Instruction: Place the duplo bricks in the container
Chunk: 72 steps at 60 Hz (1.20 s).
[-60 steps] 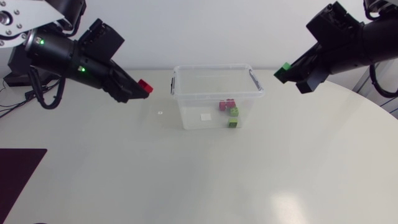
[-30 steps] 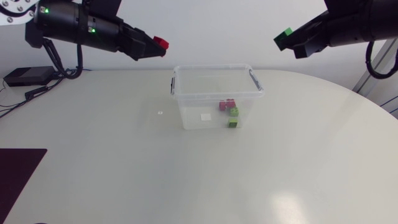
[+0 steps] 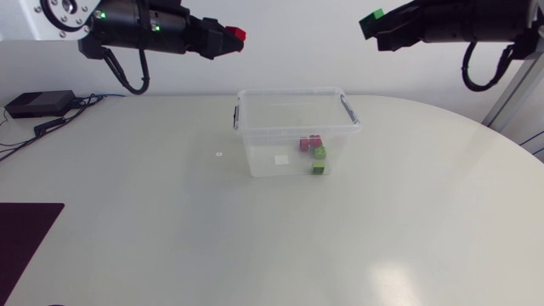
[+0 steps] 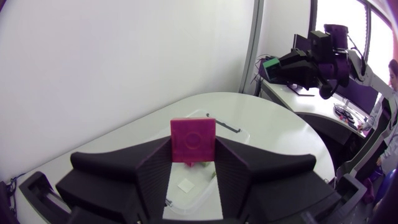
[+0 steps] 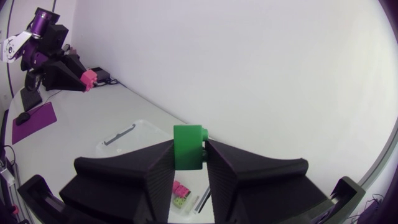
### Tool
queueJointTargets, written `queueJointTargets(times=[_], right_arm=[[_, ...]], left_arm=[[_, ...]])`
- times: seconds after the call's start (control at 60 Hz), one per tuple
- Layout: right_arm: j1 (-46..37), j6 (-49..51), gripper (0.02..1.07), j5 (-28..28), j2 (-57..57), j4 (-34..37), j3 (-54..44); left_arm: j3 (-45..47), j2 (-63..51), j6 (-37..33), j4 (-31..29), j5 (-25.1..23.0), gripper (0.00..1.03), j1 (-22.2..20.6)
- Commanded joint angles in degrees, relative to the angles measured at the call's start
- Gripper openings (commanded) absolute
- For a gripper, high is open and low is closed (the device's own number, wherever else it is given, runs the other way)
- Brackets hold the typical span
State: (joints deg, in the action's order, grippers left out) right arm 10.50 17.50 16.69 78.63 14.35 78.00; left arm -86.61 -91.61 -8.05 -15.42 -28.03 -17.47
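Head view: left gripper [image 3: 229, 37] clamps a red brick [image 3: 236, 35], right gripper [image 3: 376, 20] a green brick [image 3: 369, 16], container [image 3: 289, 91] sitting lower down, roughly midway between them.

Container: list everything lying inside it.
Inside the clear container lie a red brick, what look like two green bricks beside it, and a small white square. Anything beneath those clustered bricks is covered.
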Motion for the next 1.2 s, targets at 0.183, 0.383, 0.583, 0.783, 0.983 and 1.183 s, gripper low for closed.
queueJointTargets(times=[0.183, 0.383, 0.583, 0.783, 0.983, 1.183], right_arm=[[3.3, -4.66, 0.23, -0.34, 9.08, -7.05, -0.39], [4.79, -5.28, 0.23, -0.87, 16.56, -8.99, 1.72], [6.64, -1.94, 1.04, -4.56, 28.68, 1.56, 10.77], [6.81, -4.49, 1.02, -4.82, 16.73, 2.79, 11.92], [6.64, -5.19, 1.03, -5.44, 8.47, 7.18, 14.2], [4.44, -6.16, 1.02, -5.88, -0.5, 7.27, 9.81]], left_arm=[[-6.29, -8.41, 2.78, 3.03, 1.58, 0.2, -0.02], [-10.25, -15.0, 2.87, 2.59, 2.81, 0.2, -1.25], [-29.41, -31.7, -3.72, -22.55, 2.89, 0.5, -3.62], [-30.2, -21.24, -1.97, -22.02, 2.81, 1.0, -4.06], [-29.93, -11.48, 0.14, -22.11, 4.21, 1.0, -5.82], [-22.9, -0.5, 1.29, -18.95, 6.67, 1.0, -5.9]])
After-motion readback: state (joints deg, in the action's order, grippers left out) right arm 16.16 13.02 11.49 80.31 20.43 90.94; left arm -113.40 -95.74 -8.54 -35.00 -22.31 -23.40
